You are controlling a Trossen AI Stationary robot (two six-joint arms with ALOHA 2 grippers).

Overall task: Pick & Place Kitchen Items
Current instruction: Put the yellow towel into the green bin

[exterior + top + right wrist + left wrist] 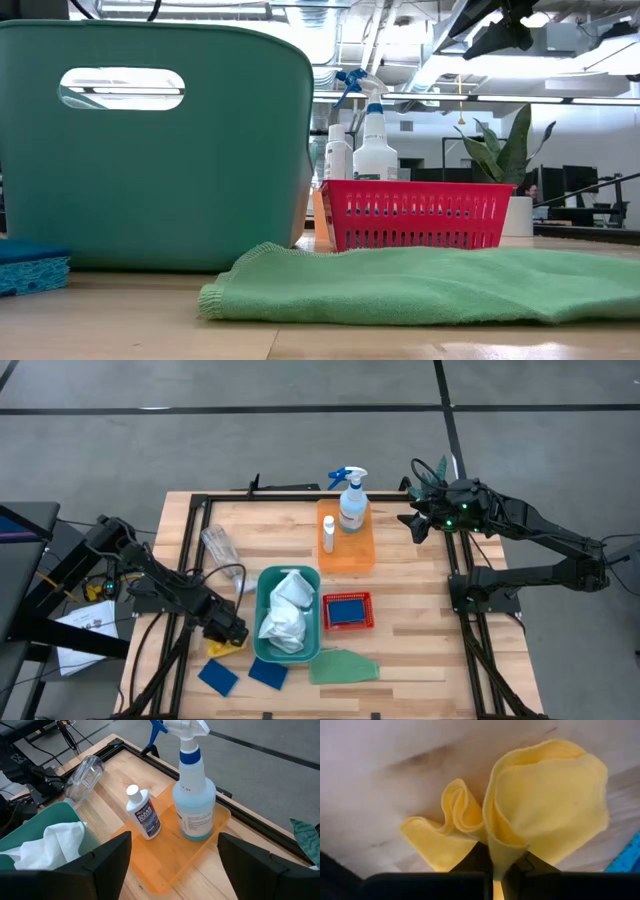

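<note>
My left gripper stands at the table's near left, shut on a yellow cloth that lies beside the teal bin. A white cloth fills the bin. A blue sponge lies in the red basket. A spray bottle and a small white bottle stand upright in the orange tray. A green cloth and two blue sponges lie flat near the front edge. My right gripper hangs open above the table's far right, nothing between its fingers. My left gripper pinches a gathered fold of the yellow cloth between its two fingers, coming steeply from above. Several layers bunch up where the fingers meet. The cloth's loose lobes spread out around the fingers against the wooden table.
A clear plastic bottle lies on its side at the far left. A potted plant stands at the far right corner under my right arm. A black frame runs along the table's edges. Bare wood lies right of the red basket.
</note>
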